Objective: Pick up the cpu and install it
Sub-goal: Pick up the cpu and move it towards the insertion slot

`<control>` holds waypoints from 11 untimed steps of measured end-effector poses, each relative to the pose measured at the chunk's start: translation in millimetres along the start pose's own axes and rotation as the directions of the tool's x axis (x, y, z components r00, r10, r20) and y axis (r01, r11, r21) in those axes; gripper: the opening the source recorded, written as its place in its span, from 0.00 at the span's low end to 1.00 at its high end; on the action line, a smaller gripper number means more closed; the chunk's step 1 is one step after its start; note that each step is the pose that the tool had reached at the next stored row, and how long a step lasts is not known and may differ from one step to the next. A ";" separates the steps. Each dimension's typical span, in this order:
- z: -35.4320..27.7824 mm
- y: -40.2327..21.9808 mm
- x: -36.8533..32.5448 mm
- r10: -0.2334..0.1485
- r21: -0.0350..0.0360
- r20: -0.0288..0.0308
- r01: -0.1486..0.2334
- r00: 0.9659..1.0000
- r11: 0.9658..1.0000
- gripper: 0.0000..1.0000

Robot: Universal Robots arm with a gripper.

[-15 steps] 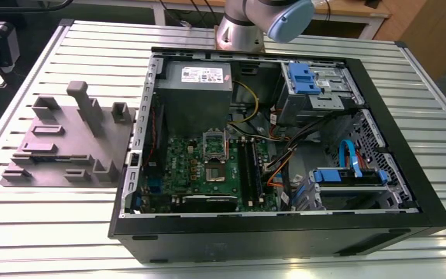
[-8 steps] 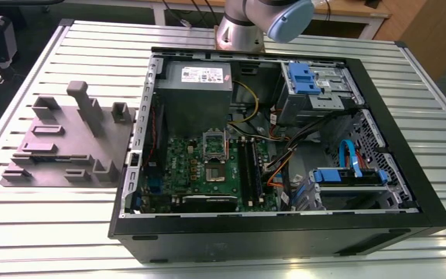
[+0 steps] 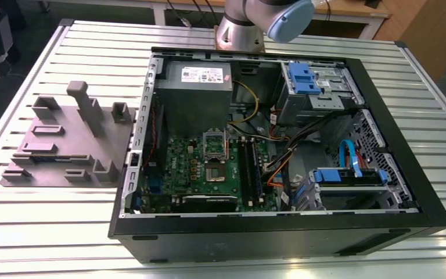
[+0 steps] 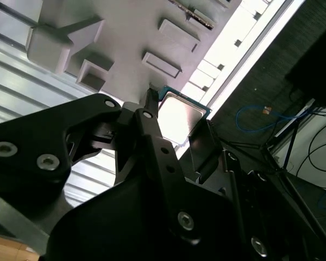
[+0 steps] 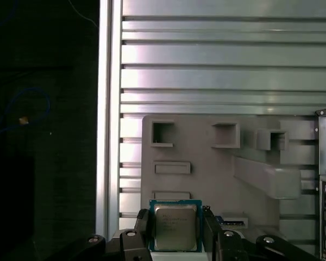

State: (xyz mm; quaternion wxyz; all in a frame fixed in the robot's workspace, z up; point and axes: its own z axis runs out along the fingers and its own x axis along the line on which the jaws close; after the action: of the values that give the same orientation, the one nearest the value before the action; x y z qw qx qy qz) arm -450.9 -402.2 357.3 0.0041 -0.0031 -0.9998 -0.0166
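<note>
Presently we find the small square cpu with a silvery-grey metal top (image 5: 175,228) clamped by two opposite edges between the fingers of the black gripper (image 5: 175,213) in the first wrist view. Behind it lies the grey-mauve plastic block with upright posts (image 5: 206,163), resting on the slatted aluminium table (image 5: 217,54).

Bright glare washes out the table (image 4: 223,54) in the second wrist view; elsewhere even light.
</note>
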 end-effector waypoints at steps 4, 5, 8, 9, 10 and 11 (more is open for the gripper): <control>-5.1 0.7 0.0 0.002 0.003 0.000 -0.002 1.000 1.000 0.47; -6.1 0.8 0.0 0.003 0.003 0.000 -0.003 1.000 1.000 0.47; -8.8 1.3 0.1 0.006 0.005 0.000 -0.006 1.000 1.000 0.47; -9.6 1.4 0.1 0.006 0.006 0.000 -0.006 1.000 1.000 0.47; -10.1 1.4 0.1 0.007 0.006 0.001 -0.007 1.000 1.000 0.47; -10.2 1.5 0.1 0.008 0.007 0.001 -0.008 1.000 1.000 0.47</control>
State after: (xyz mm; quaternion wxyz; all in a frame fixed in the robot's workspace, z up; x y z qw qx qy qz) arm -450.9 -401.1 367.5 0.0038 -0.0069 -0.9999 -0.0131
